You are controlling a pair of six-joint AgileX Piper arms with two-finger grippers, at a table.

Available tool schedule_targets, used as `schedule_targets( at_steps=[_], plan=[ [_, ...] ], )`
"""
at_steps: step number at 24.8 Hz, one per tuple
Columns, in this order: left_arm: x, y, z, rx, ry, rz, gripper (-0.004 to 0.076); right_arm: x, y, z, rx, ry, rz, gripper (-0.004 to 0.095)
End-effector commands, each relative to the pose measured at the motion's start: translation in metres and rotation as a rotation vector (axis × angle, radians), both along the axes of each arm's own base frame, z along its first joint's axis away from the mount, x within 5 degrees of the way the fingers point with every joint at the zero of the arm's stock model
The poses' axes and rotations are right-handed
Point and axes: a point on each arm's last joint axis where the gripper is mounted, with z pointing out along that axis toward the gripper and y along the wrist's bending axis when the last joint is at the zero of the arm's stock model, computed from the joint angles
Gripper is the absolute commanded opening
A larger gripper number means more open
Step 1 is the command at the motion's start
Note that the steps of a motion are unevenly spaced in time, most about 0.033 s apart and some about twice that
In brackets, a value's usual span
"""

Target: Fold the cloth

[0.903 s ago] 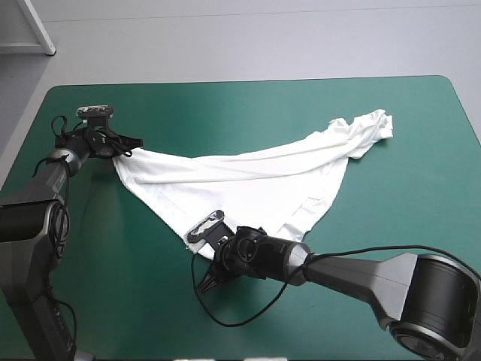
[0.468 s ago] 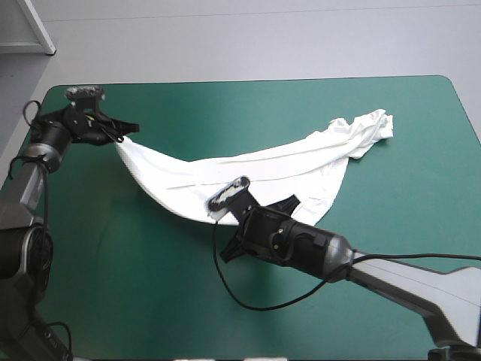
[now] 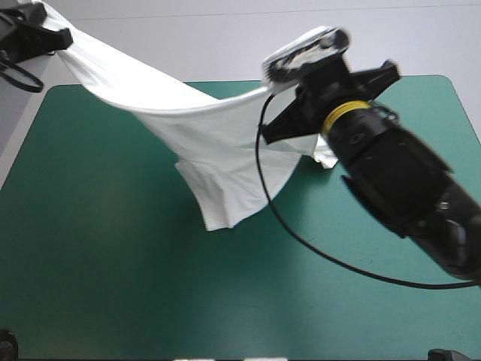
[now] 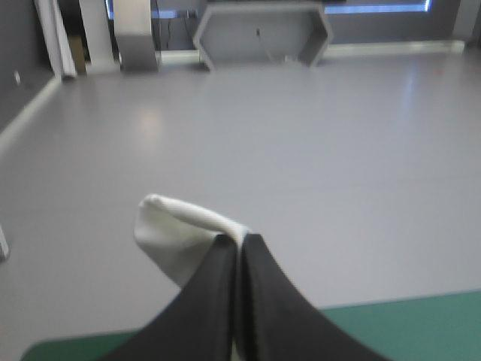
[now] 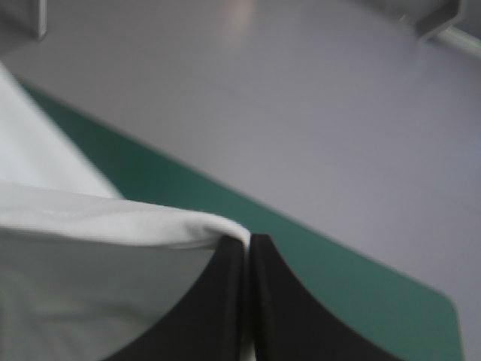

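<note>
The white T-shirt (image 3: 203, 135) hangs in the air between both raised arms, its lower part drooping to the teal-green table (image 3: 113, 263). My left gripper (image 3: 60, 37) is high at the far left corner, shut on one end of the T-shirt (image 4: 176, 237). In the left wrist view its fingertips (image 4: 240, 244) meet with a white fold between them. My right gripper (image 3: 282, 128) is raised over the table's far middle, shut on the other end of the T-shirt (image 5: 113, 226). Its own view shows the gripper (image 5: 248, 241) pinching the cloth edge.
A black cable (image 3: 316, 248) loops from the right wrist down across the table's right half. The table's far edge (image 5: 316, 233) lies just ahead of the right gripper. The near half of the table is bare cover.
Both grippers have risen from the table, carrying the T-shirt up with them. The right one moved far and right; the left one moved to the far left corner. The cloth now sags between the grippers.
</note>
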Motion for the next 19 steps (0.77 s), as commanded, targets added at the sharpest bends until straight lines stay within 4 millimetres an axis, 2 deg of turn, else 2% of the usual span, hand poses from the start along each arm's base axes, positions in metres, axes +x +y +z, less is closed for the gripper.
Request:
schedule_targets(
  at_steps=[1, 4, 7, 10, 13, 16, 19],
  plan=[
    [-0.055, -0.004, 0.052, 0.006, -0.252, 0.003, -0.0010, -0.024, -0.068, 0.061, 0.080, -0.244, -0.134, -0.0018],
    [-0.077, -0.005, 0.070, 0.040, -0.325, 0.020, -0.0010, -0.044, -0.109, 0.090, 0.166, -0.351, -0.174, -0.0018],
    [-0.089, -0.004, 0.078, 0.060, -0.372, 0.040, -0.0010, -0.060, -0.139, 0.105, 0.230, -0.415, -0.176, -0.0018],
    [-0.101, -0.004, 0.086, 0.076, -0.416, 0.055, -0.0010, -0.069, -0.155, 0.112, 0.274, -0.457, -0.166, -0.0018],
    [-0.121, -0.005, 0.098, 0.106, -0.490, 0.073, -0.0010, -0.071, -0.152, 0.116, 0.254, -0.502, -0.116, -0.0018],
    [-0.146, -0.007, 0.110, 0.134, -0.589, 0.084, -0.0010, -0.066, -0.135, 0.120, 0.217, -0.552, -0.068, -0.0018],
    [-0.147, -0.006, 0.114, 0.142, -0.626, 0.094, -0.0010, -0.063, -0.120, 0.125, 0.212, -0.631, -0.032, -0.0018]
  ],
)
